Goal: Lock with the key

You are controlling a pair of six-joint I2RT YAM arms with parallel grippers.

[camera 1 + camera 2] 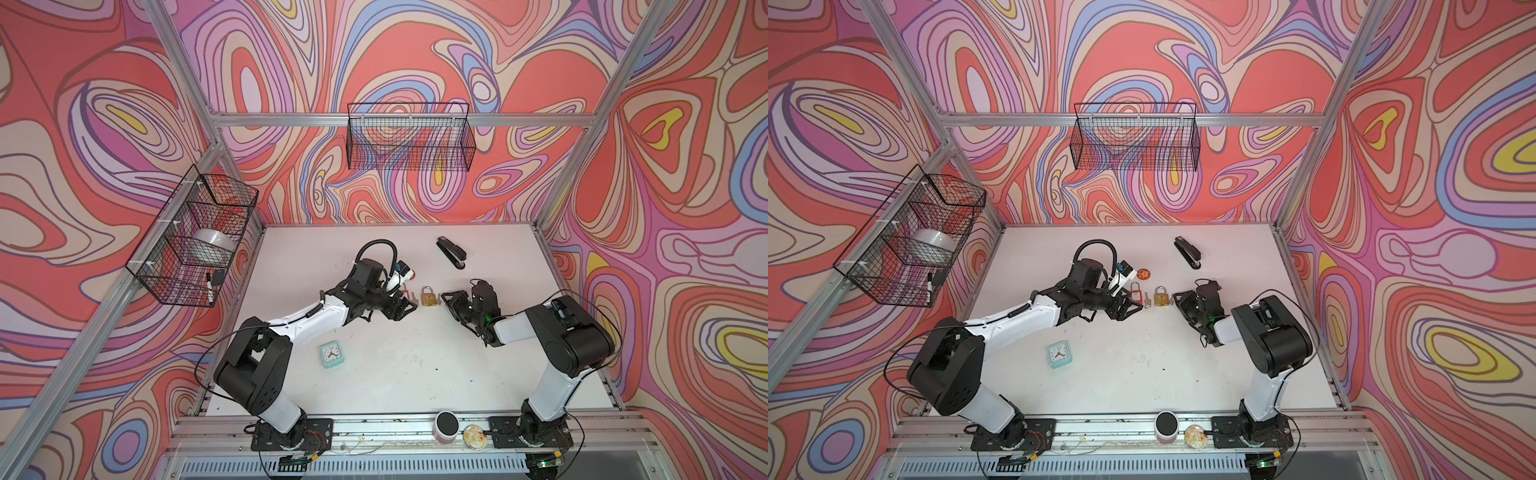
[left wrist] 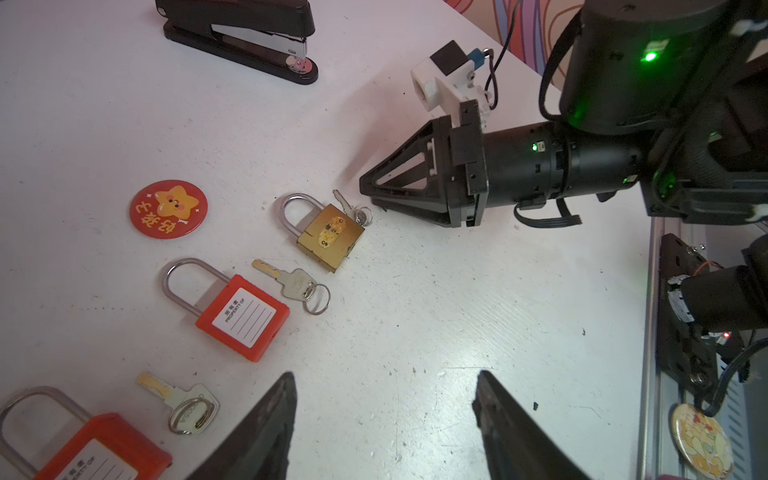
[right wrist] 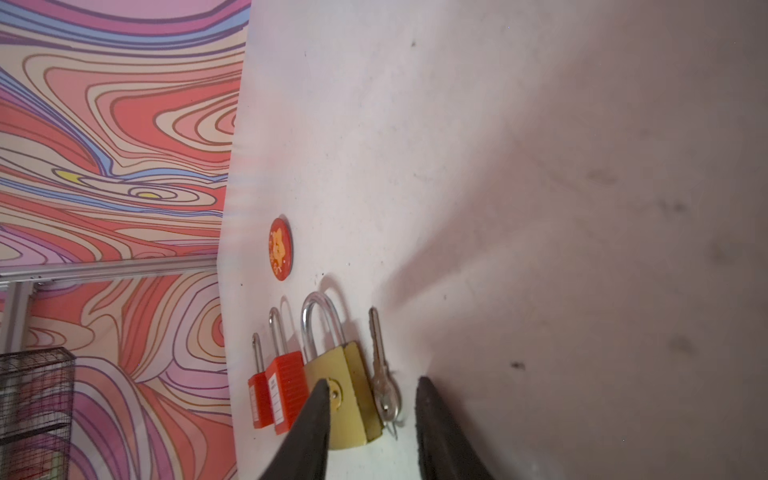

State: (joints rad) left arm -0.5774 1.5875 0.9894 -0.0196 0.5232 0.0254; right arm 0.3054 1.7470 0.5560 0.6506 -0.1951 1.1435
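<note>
- closest in, right gripper (image 3: 372, 381): parted, gripping nothing, aimed at the key (image 3: 377, 353).
- key flat on the table (image 2: 415, 311), out of the keyhole, just beside the brass padlock (image 3: 357, 386).
- hoop seemingly seated; inserting and turning likely still to do.
- left gripper (image 2: 385, 375): spread, empty.

Three padlocks were counted: one brass padlock (image 2: 330, 235), one red padlock (image 2: 243, 316) and a second red padlock (image 2: 95, 453). Three keys lay among them: a small key (image 2: 349, 205), a grey key (image 2: 291, 280) and a pale key (image 2: 178, 395). There were two round badges, a red badge (image 2: 168, 209) and a yellow badge (image 2: 700, 442); two wire baskets, a back basket (image 1: 409, 139) and a side basket (image 1: 195, 237); one stapler (image 1: 451, 252), one clock (image 1: 331, 354), one jar (image 1: 446, 426), one tape roll (image 1: 212, 247) and one marker (image 1: 209, 286)
</note>
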